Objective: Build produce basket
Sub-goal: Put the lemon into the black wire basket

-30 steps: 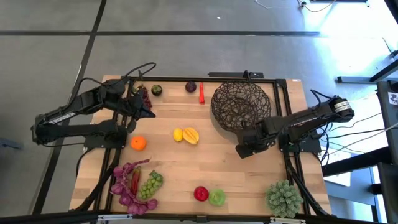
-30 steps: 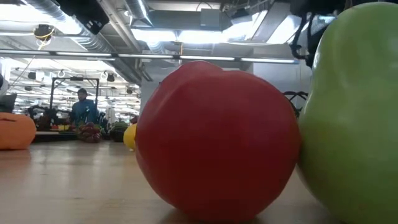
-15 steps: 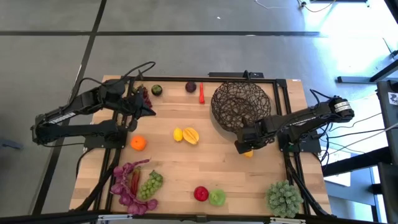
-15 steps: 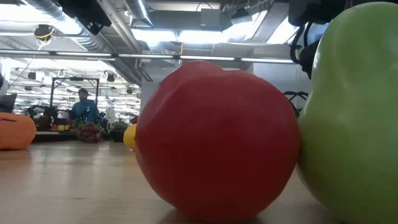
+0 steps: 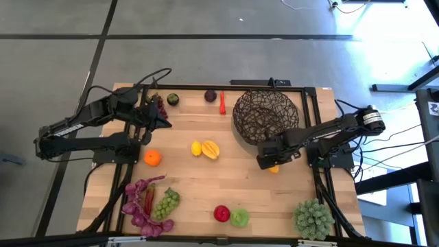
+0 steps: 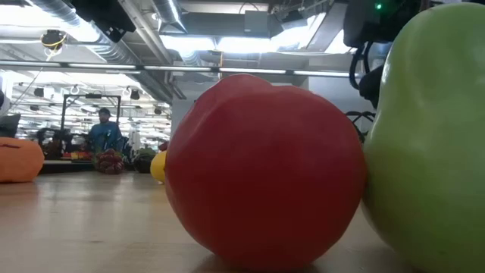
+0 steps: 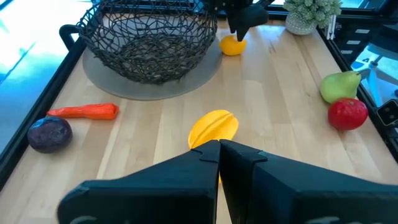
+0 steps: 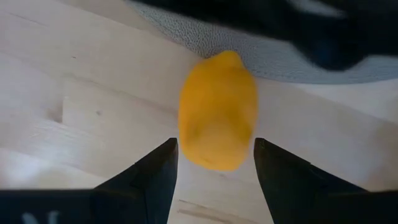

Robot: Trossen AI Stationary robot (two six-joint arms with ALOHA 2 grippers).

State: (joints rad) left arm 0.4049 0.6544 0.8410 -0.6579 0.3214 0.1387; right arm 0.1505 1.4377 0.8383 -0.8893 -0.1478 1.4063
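The dark wire basket [image 5: 265, 115] stands on a grey round mat at the table's far right. A yellow lemon [image 5: 274, 168] lies on the wood just near of the mat; it also shows in the right wrist view [image 8: 217, 112]. My right gripper [image 5: 269, 156] is over it, open, with a finger on either side of the lemon [image 8: 216, 144] and a gap to each. My left gripper [image 5: 161, 122] is shut and empty at the far left [image 7: 217, 152], near purple grapes [image 5: 160, 106].
An orange [image 5: 152, 158], a second lemon [image 5: 197, 148] and a star fruit lie mid-table. A carrot and dark fruits lie at the far edge. A string of purple onions, green grapes [image 5: 164, 204], a red apple [image 5: 221, 213], a green fruit [image 5: 239, 217] and a spiky plant [image 5: 314, 218] lie at the near edge.
My right gripper has shifted a little toward the table's far left. The lemon, hidden under it a second ago, now shows on the table at its near side.
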